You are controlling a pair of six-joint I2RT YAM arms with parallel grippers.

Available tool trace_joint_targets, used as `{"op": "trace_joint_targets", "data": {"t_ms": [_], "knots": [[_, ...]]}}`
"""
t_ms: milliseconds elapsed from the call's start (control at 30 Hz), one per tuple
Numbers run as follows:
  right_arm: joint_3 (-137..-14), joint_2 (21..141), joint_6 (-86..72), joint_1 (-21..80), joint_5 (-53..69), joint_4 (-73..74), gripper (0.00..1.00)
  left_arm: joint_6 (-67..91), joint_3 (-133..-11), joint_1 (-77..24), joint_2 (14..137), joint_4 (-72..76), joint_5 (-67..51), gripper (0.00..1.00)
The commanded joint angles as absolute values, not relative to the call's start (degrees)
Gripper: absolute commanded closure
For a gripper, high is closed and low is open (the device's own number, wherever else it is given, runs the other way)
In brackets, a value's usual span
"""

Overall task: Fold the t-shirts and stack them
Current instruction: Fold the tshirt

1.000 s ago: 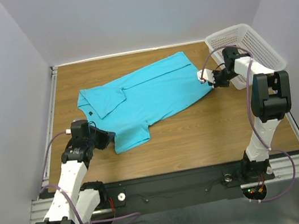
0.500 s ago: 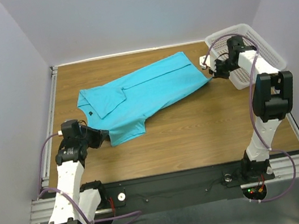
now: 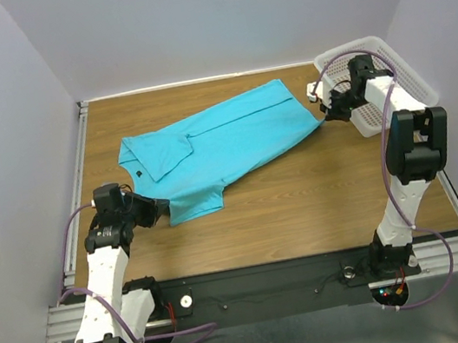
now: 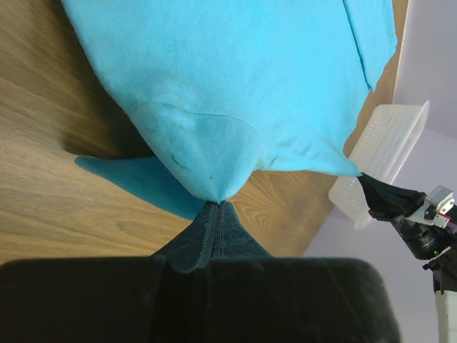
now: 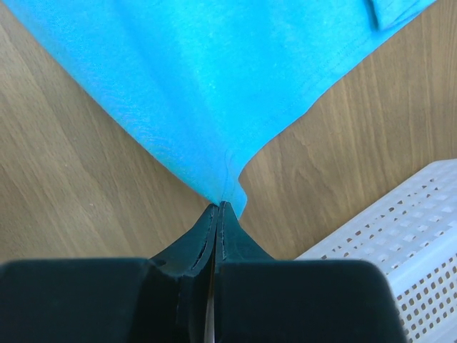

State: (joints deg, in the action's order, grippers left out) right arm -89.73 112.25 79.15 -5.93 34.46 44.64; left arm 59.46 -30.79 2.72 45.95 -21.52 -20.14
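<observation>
A turquoise t-shirt point(image 3: 224, 141) lies stretched across the wooden table, running from near left to far right, with one sleeve folded over near the collar. My left gripper point(image 3: 163, 207) is shut on the t-shirt's near-left corner; in the left wrist view the fabric point(image 4: 228, 93) fans out from the pinched fingertips point(image 4: 216, 205). My right gripper point(image 3: 323, 117) is shut on the near-right corner, and the cloth point(image 5: 207, 78) rises from its closed tips point(image 5: 218, 206). The shirt is pulled taut between the two grippers.
A white perforated plastic basket point(image 3: 397, 73) stands at the far right corner, just behind the right arm, and shows too in the right wrist view point(image 5: 407, 243). Bare wood table point(image 3: 305, 203) lies in front of the shirt. Walls close in left, right and behind.
The right gripper has drawn its shirt corner back and right toward the basket. The left gripper has barely moved its corner. The shirt is stretched longer and flatter.
</observation>
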Motion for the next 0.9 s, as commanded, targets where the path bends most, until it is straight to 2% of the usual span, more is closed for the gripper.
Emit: {"op": "trace_joint_targets", "data": {"t_ms": [0,633,867], "knots": [[-92.72,112.41,77.87,-6.33,36.47,45.09,0.99,59.94,-33.05,3.16,45.44,-20.74,-21.36,1.00],[-89.74,111.97,79.36,-6.33,36.47,45.18,0.99,60.03,-23.56,2.37,46.67,-16.79,-21.01,1.00],[-89.39,112.67,79.45,-6.33,36.83,45.09,0.99,56.79,-23.19,2.20,54.73,-10.64,-18.02,1.00]]}}
